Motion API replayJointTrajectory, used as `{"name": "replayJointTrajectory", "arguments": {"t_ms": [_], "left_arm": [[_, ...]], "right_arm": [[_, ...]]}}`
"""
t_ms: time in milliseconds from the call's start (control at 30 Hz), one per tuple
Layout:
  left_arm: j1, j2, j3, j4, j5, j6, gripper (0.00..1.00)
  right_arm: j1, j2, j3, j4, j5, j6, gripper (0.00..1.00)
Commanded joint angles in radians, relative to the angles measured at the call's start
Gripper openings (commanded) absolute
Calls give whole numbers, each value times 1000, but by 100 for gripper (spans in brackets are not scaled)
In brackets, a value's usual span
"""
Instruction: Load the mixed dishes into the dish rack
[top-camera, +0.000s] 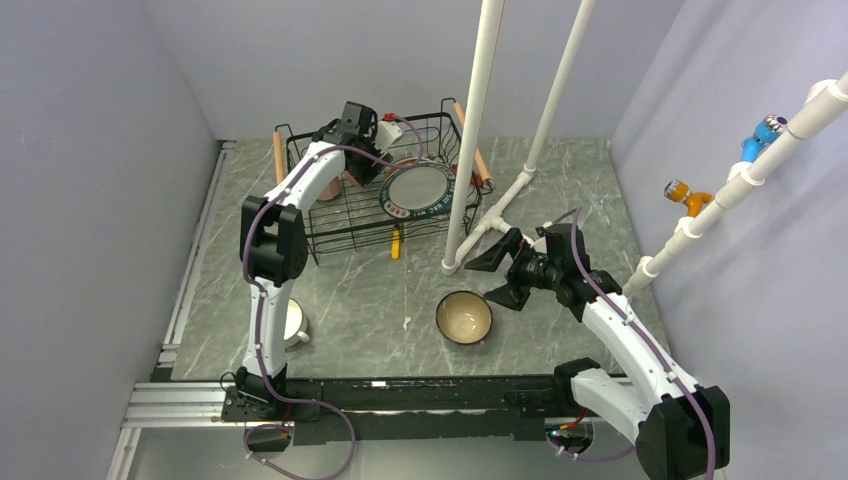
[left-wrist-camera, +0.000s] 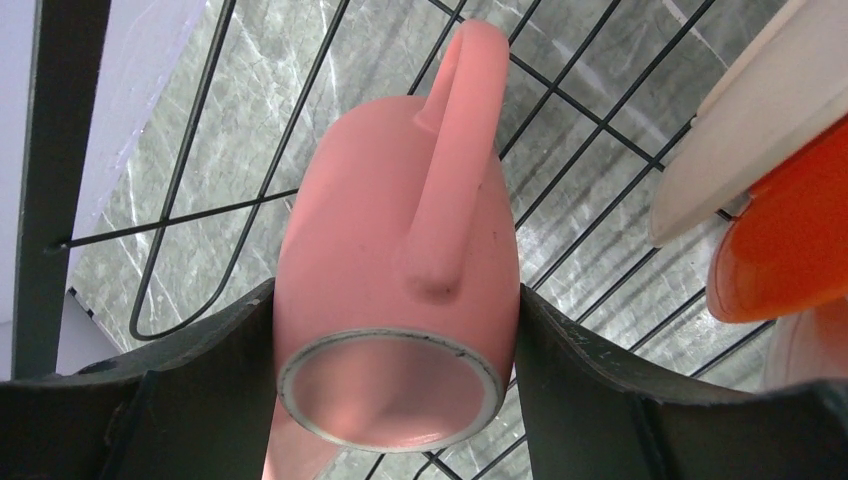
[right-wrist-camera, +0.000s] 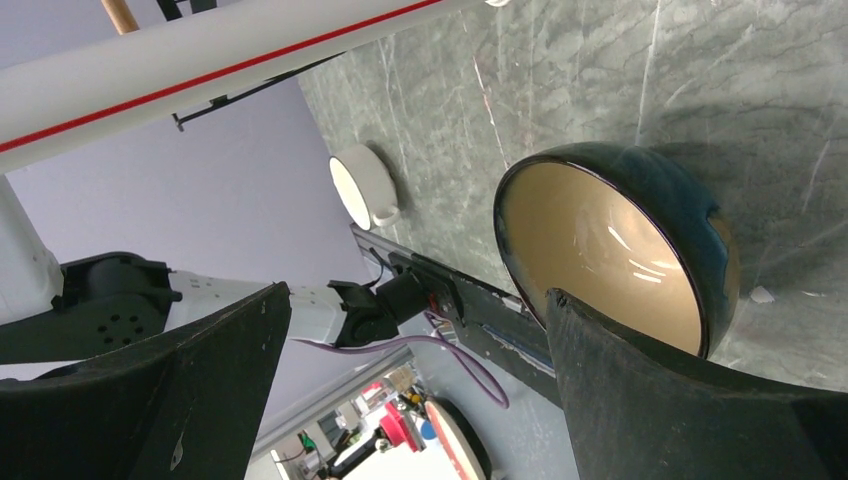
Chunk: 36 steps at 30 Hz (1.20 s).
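Note:
My left gripper (top-camera: 347, 168) reaches into the black wire dish rack (top-camera: 279, 157) and is shut on a pink mug (left-wrist-camera: 400, 250), held by its sides with the base toward the camera and the handle up, over the rack's wire floor (left-wrist-camera: 200, 214). The cream dish with orange-red underside (left-wrist-camera: 770, 120) stands just right of it. The big patterned-rim plate (top-camera: 418, 190) leans in the rack. The tan-inside dark-blue bowl (top-camera: 463, 317) sits on the table; my right gripper (top-camera: 503, 271) hovers open just right of it, fingers (right-wrist-camera: 690, 400) by its rim (right-wrist-camera: 610, 255). The white handled cup (top-camera: 295, 322) is beside the left arm base.
White pipe uprights (top-camera: 470, 130) rise just right of the rack, with their foot (top-camera: 452, 265) between rack and bowl. A small yellow tool (top-camera: 396, 243) lies at the rack's front edge. Purple walls close in both sides. Another pink piece (left-wrist-camera: 810, 345) shows at lower left in the rack.

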Motion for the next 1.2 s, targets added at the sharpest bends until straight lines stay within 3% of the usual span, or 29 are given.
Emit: {"name": "replayJointTrajectory", "arguments": {"t_ms": [0,167,300,733,1167], "left_arm": [[2,-10,83,63,-17,48,0],[4,13,89,57,-27,65,0],[8,19,79,73,-53,77,6],[23,24,79,89,-26,67,39],[27,4,64,123,-23,49,64]], "right_arm": [[-5,3,-9,17,-3,1,99],[-6,4,-20,34,-11,7,99],[-6,11,-15,30,-10,-3,99],[-6,20,-21,43,-17,1,99],[-5,35,-13,56,-30,5,99]]}}
